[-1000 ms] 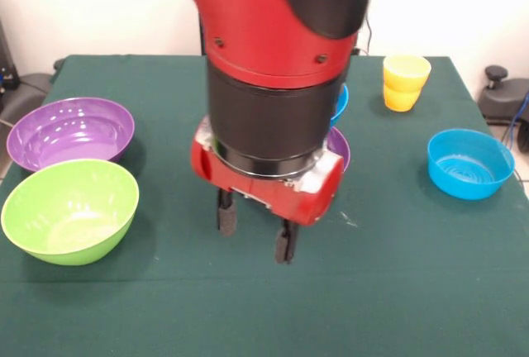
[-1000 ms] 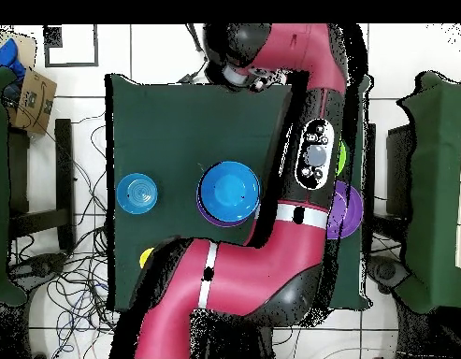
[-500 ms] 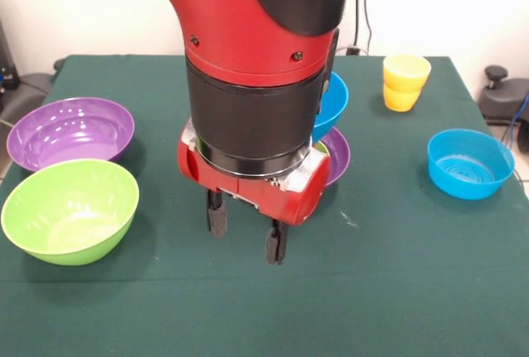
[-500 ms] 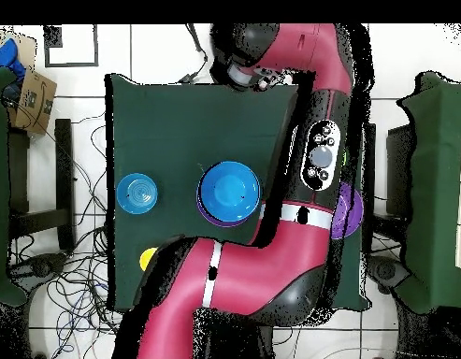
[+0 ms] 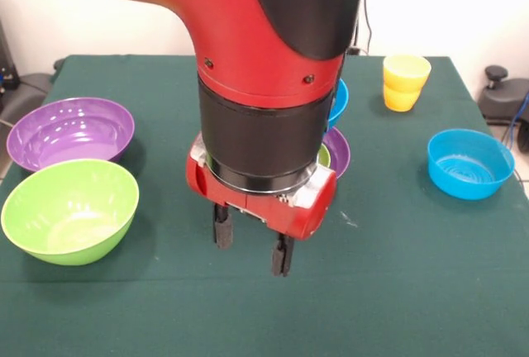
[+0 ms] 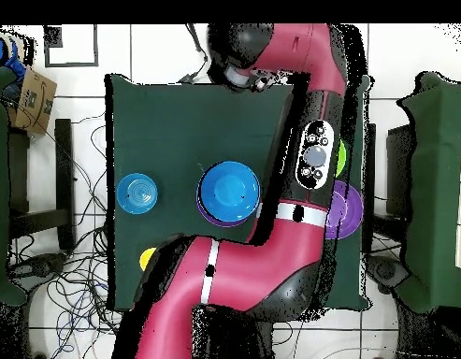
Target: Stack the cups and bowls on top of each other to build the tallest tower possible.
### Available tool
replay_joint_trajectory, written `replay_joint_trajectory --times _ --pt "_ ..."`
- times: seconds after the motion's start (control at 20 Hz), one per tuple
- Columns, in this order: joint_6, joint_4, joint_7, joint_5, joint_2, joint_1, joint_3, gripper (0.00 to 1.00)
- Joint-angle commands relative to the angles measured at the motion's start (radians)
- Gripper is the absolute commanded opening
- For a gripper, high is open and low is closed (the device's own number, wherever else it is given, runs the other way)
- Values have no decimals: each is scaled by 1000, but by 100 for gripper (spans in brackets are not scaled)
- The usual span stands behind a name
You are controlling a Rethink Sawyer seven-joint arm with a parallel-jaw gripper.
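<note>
My gripper point(image 5: 252, 249) hangs open over bare green cloth near the table's front edge, with nothing between its fingers. Behind the arm stands the tower, mostly hidden: a blue bowl point(image 5: 339, 101) rides above a purple bowl point(image 5: 337, 150), with a sliver of a small green bowl point(image 5: 324, 156) in it. From overhead the blue bowl point(image 6: 229, 192) covers the purple base point(image 6: 204, 213). Left of the gripper sit a large lime green bowl point(image 5: 70, 208) and a large purple bowl point(image 5: 70, 130). Two stacked yellow cups point(image 5: 405, 82) stand at the far right, with a small blue bowl point(image 5: 469, 163) nearer.
The green-covered table point(image 5: 413, 291) has open cloth in front of and to the right of the gripper. In the overhead view the arm lies across the purple bowl point(image 6: 346, 210), and the small blue bowl point(image 6: 138, 194) and a yellow cup point(image 6: 147, 257) sit on the opposite side.
The gripper swung slightly left, then back right, and now sits a little lower in the front view. It stays open. The bowls and cups have not moved.
</note>
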Motion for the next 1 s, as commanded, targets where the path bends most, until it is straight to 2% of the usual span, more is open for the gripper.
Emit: replay_joint_trajectory --times 0.05,0.6,0.9,1.0 --pt "68 27 -108 11 12 23 50 100" --pt "85 28 -76 0 -25 19 -31 100" --pt "124 20 25 30 -51 30 -72 100" --pt "175 6 40 49 -53 31 -87 100"
